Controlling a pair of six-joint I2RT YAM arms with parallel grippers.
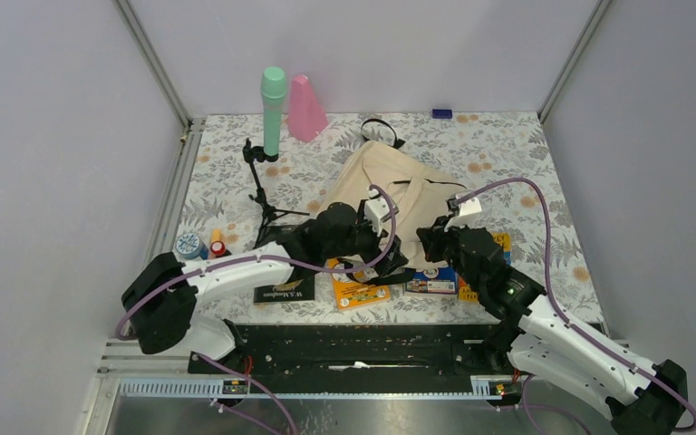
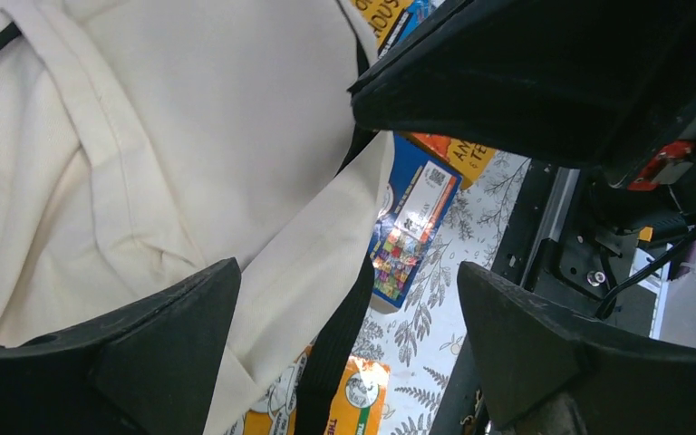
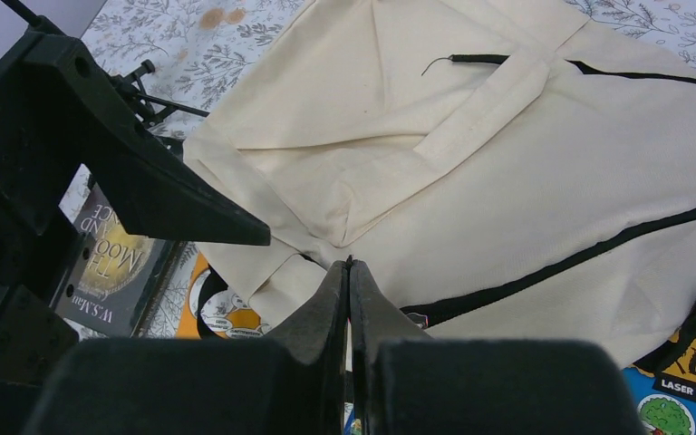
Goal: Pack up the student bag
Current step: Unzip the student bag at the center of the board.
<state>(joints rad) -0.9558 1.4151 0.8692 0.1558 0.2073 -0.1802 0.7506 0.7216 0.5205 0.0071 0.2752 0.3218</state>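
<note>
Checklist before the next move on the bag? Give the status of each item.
1. left gripper open: ok.
2. right gripper shut: ok. Fabric pinched between its fingers: cannot tell.
3. student bag mouth open for packing: not ok; it lies flat and no opening shows.
4. orange book and blue book free of the bag: not ok; the bag's edge overlaps both.
5. Grippers apart from each other: ok; they are close but not touching.

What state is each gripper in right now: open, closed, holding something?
Left gripper: open, holding nothing, over the student bag.
Right gripper: shut at the bag's edge; any pinched fabric cannot be told.
</note>
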